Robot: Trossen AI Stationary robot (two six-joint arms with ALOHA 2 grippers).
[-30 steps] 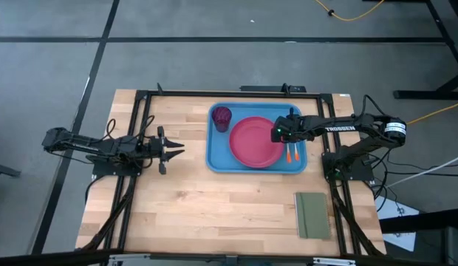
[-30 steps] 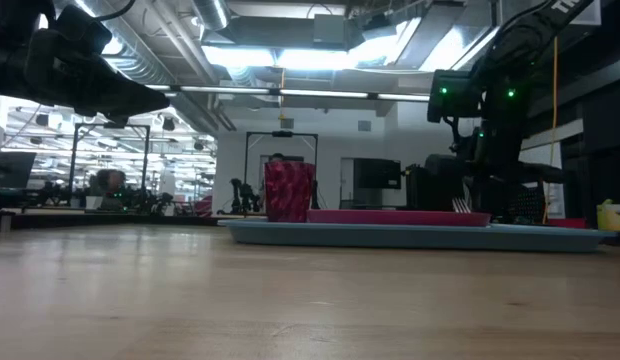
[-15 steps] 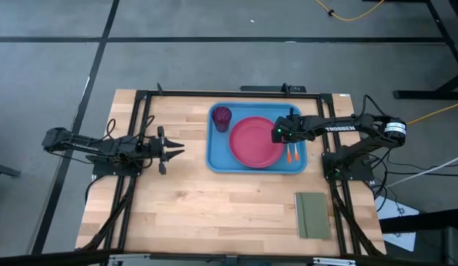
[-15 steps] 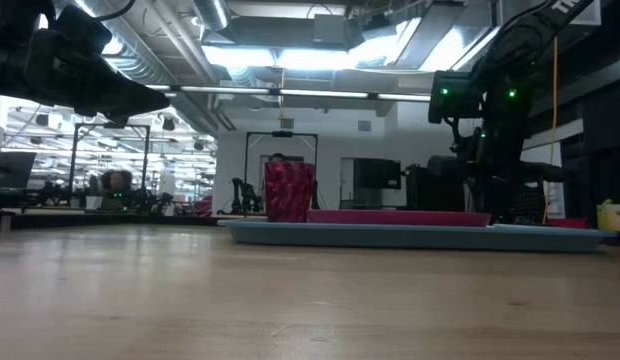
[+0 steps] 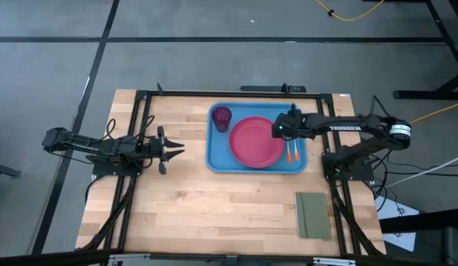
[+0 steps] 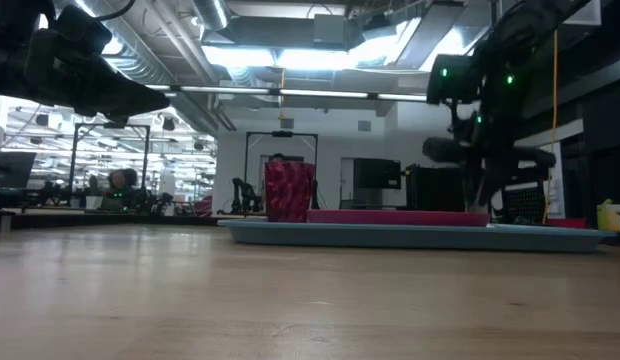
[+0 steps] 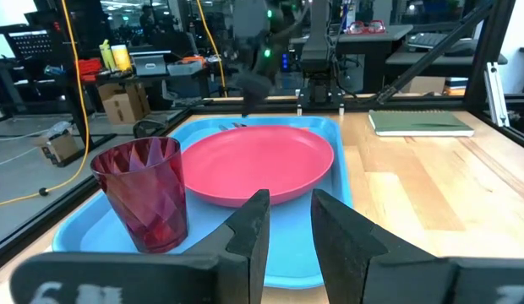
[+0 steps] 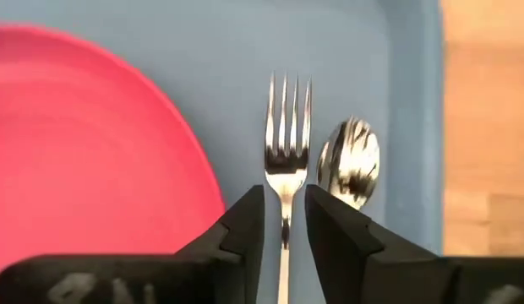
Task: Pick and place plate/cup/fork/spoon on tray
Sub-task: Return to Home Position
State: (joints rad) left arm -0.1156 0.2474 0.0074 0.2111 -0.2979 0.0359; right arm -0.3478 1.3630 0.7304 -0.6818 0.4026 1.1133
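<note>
Dark fingers of the right gripper (image 8: pixel 285 226) stood a narrow gap apart, holding nothing, directly above the fork (image 8: pixel 286 160), whose silver tines showed just past the fingertips. In the high view this right gripper (image 5: pixel 291 123) hung over the right part of the blue tray (image 5: pixel 216 159), beside the plate's rim. The spoon (image 8: pixel 349 162) lay just beside the fork, parallel to it, between the fork and the tray's raised rim (image 8: pixel 414 110); in the high view the orange handles of the fork (image 5: pixel 289 153) and the spoon (image 5: pixel 295 154) lay side by side on the tray floor. The pink-red plate (image 5: pixel 255 142) sat flat in the middle of the tray, close to the fork, and the magenta cup (image 5: pixel 222 117) stood upright in the tray's far left corner, near the plate.

The left gripper (image 5: pixel 172 150) waited above the wooden table (image 5: pixel 214 214), left of the tray and well apart from it, its fingers slightly parted and empty. An olive-green pad (image 5: pixel 312 215) lay on the table beyond the tray's near right corner.
</note>
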